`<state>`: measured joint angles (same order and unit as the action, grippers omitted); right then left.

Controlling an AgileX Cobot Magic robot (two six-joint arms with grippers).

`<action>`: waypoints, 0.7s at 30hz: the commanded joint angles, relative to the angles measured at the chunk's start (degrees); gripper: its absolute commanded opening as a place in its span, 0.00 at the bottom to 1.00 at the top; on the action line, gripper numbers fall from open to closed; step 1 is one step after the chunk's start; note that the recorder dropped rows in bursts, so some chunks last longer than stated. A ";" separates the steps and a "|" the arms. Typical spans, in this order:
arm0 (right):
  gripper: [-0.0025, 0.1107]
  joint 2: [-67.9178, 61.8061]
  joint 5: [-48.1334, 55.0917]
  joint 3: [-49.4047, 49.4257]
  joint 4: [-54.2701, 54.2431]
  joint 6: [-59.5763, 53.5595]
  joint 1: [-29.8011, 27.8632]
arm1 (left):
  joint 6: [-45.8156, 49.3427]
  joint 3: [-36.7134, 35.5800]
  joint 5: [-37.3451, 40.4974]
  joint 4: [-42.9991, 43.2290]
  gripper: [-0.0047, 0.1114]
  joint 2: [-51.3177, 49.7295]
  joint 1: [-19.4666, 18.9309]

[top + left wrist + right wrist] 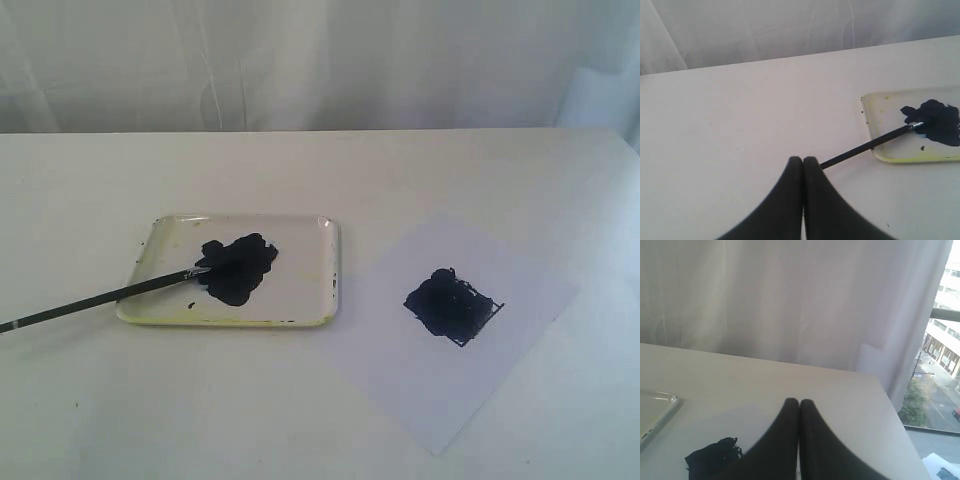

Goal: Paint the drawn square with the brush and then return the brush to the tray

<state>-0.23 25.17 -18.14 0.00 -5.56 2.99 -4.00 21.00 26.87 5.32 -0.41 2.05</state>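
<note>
The brush (pixel 110 295) lies with its dark tip in the paint blotch (pixel 238 268) of the tray (pixel 330 270), its handle slanting over the rim toward the left edge of the exterior view. The drawn square (pixel 452 305) sits on the paper, its inside smeared dark. No gripper shows in the exterior view. My left gripper (pixel 803 160) is shut; the brush (pixel 865 147) runs out from behind one finger, not from the seam between them, toward the tray (pixel 867 120). My right gripper (pixel 799 402) is shut and empty high above the table.
A white paper sheet (pixel 500 370) lies tilted on the right of the white table (pixel 320 180). A pale curtain hangs behind the far edge. The table's right edge (pixel 890 405) borders a window.
</note>
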 commanded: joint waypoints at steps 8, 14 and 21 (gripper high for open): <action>0.02 0.23 -20.16 17.13 0.00 -0.24 -0.16 | -0.44 -19.26 -21.97 -0.75 0.04 0.41 0.03; 0.02 0.23 -16.82 18.14 0.00 -1.32 -0.16 | -0.90 -21.00 -19.51 -0.75 0.04 0.41 0.03; 0.02 0.23 -13.27 18.14 0.00 -1.32 -0.16 | -1.51 -21.00 -19.89 -0.75 0.04 0.41 0.03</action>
<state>-0.23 10.87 -0.30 0.00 -6.40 2.99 -4.91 0.19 8.41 5.09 -0.30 2.05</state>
